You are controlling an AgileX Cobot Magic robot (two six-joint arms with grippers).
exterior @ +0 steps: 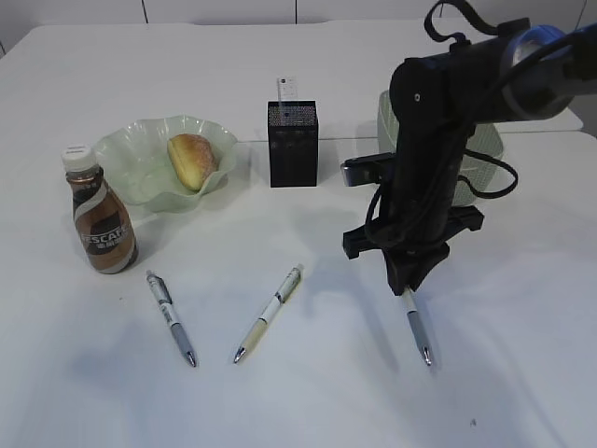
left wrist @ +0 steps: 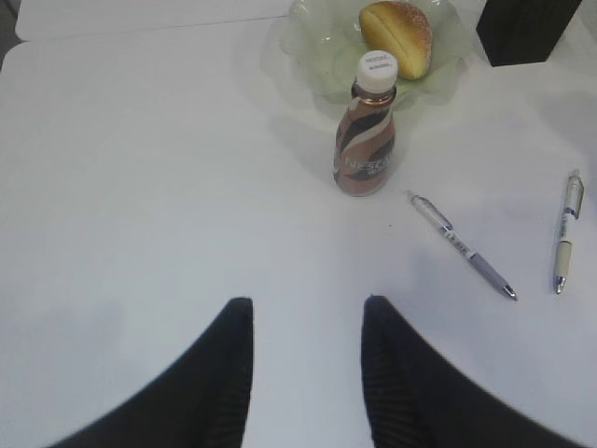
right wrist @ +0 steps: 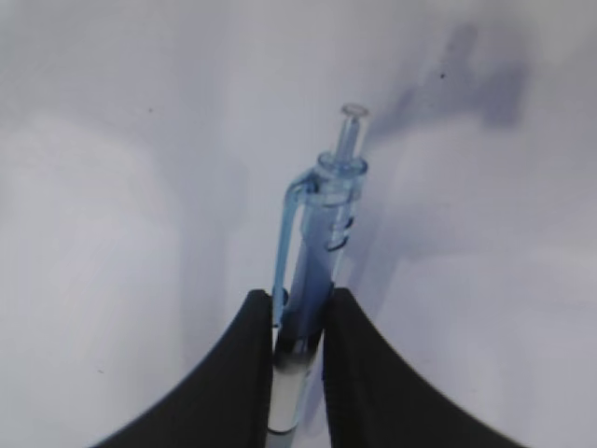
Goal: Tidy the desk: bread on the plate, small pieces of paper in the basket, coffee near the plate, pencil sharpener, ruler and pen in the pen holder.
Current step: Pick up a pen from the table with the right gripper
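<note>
My right gripper point(exterior: 408, 285) point(right wrist: 298, 303) is shut on the upper barrel of a clear blue pen point(exterior: 419, 331) point(right wrist: 326, 224) whose tip points toward the desk's front edge. Two more pens point(exterior: 171, 317) point(exterior: 269, 313) lie on the desk point(exterior: 308, 392). The bread point(exterior: 191, 161) rests in the green plate point(exterior: 140, 173), and the coffee point(exterior: 101, 219) stands just in front of it. The ruler point(exterior: 286, 91) sticks out of the black pen holder point(exterior: 293, 145). My left gripper point(left wrist: 306, 313) hovers open over bare desk. No pencil sharpener or paper pieces are in view.
The green basket point(exterior: 485, 149) stands at the back right, mostly hidden behind my right arm. In the left wrist view the coffee point(left wrist: 366, 140), the plate point(left wrist: 317, 47) and two pens point(left wrist: 462, 247) point(left wrist: 566, 233) lie ahead of the fingers.
</note>
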